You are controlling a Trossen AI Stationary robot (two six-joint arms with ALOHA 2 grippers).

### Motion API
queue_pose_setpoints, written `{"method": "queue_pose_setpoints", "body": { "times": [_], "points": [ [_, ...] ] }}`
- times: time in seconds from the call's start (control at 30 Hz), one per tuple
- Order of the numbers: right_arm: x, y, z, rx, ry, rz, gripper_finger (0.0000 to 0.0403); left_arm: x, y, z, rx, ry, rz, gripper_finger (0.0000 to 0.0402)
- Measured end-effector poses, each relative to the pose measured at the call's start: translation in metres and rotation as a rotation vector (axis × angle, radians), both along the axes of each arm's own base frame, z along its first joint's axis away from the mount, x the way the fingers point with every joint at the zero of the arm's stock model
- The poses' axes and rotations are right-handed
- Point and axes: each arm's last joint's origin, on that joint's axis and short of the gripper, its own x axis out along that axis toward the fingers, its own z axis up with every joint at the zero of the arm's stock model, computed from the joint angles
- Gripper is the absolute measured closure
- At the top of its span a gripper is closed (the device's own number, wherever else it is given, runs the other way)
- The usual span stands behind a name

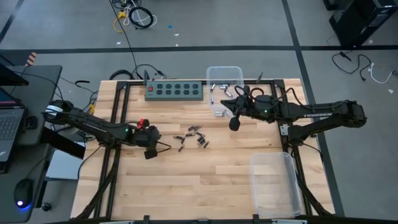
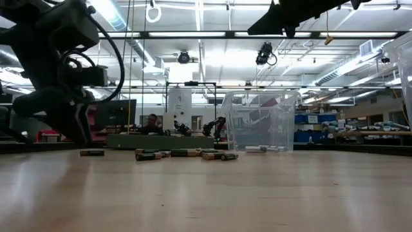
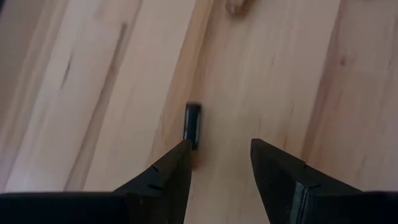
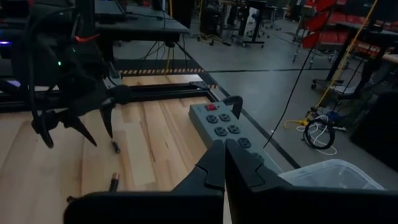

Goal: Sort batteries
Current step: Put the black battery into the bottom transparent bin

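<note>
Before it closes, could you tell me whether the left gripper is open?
Open: the left gripper fingers stand apart, one battery just ahead.

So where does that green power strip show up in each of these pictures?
High view: power strip at the table's far edge, left of the clear bin.
Low view: a low dark bar behind the batteries.
Left wrist view: not in it.
Right wrist view: centre.
Shared landmark: the clear bin.

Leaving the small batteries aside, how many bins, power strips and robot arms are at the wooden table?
Clear plastic bins: 2
Green power strip: 1
Robot arms: 2
Total: 5
</note>
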Motion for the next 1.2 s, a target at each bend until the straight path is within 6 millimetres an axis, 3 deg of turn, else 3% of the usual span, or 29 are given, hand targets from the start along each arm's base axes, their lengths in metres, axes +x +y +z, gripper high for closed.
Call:
{"method": "queue_pose_setpoints", "body": {
  "times": [0.37,0.73,0.87,1.07,1.2],
  "points": [
    [-0.002,-0.003,-0.019,0.039,-0.026,-0.022,0.0403,-0.01,0.003,-0.025,0.034,-0.055,-0.002,0.0234],
    [0.002,0.0,0.016,-0.119,-0.292,0.125,0.0403,-0.014,0.004,-0.033,0.011,-0.112,0.044,0.0239],
    [0.002,0.0,0.017,-0.147,-0.274,0.128,0.0403,-0.013,0.004,-0.033,-0.004,-0.12,0.062,0.0279],
    [0.003,0.006,0.009,-0.129,-0.189,0.158,0.0403,-0.013,0.004,-0.033,-0.007,-0.124,0.066,0.0381],
    [0.004,0.013,0.007,-0.128,-0.172,0.187,0.0403,-0.011,0.004,-0.032,0.018,-0.164,0.071,0.0388]
  ]
}}
